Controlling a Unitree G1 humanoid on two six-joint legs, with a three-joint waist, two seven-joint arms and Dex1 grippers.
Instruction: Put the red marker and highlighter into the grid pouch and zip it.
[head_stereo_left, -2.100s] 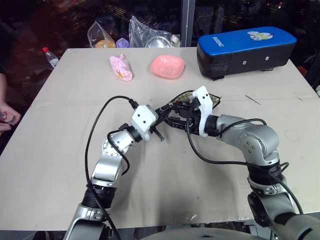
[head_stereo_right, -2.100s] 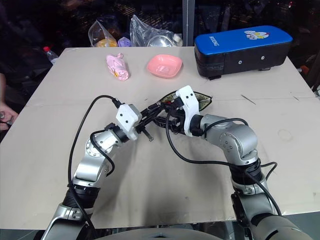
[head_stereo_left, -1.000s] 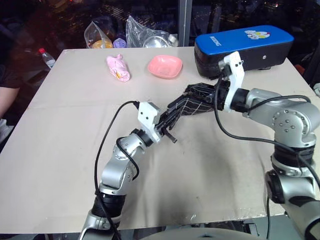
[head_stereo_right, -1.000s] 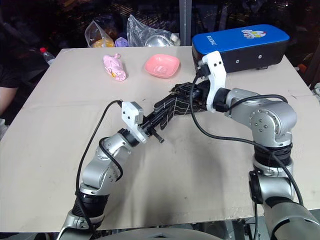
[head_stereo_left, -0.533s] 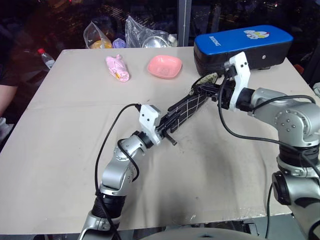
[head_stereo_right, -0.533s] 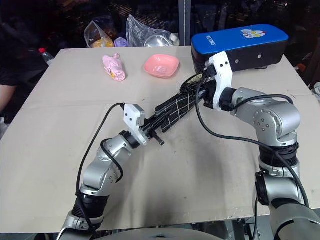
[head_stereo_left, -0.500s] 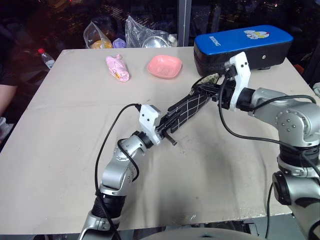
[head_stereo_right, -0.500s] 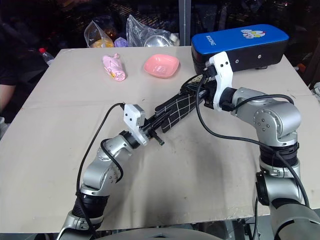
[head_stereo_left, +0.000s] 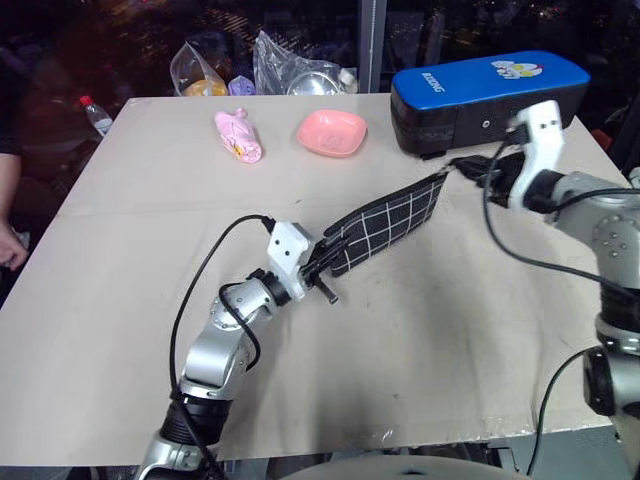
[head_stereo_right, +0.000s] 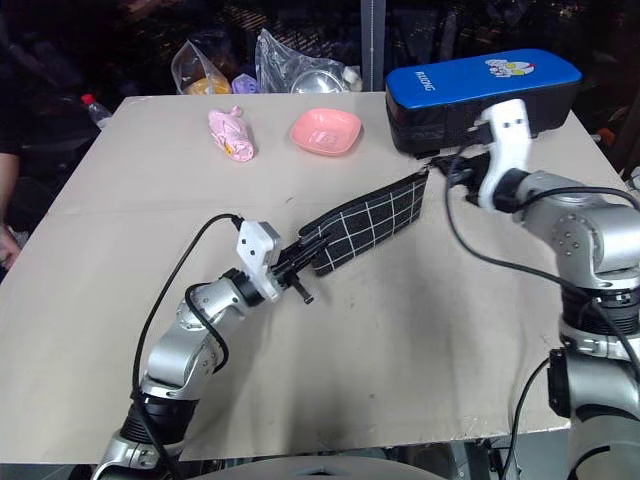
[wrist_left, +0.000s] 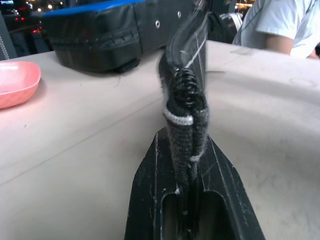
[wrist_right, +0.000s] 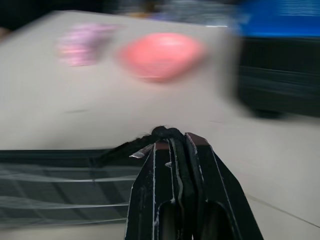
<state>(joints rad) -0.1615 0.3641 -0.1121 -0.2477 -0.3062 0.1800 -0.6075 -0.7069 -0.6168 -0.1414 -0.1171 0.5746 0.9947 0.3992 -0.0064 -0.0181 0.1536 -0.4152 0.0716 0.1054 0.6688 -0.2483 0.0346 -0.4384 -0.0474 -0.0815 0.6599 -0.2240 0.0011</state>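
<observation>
Left tool (head_stereo_left: 322, 262) pinches the grid pouch (head_stereo_left: 390, 225) end; right tool (head_stereo_left: 462, 168) pinches its zipper pull (wrist_right: 162, 133)

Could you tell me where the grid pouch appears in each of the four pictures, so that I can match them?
Left eye view: the grid pouch stretches across the middle, between the left gripper and the right gripper.
Right eye view: same, near the centre.
Left wrist view: its end stands edge-on, pinched.
Right wrist view: the dark gridded band at lower left.
Shared landmark: the pink dish.
</observation>
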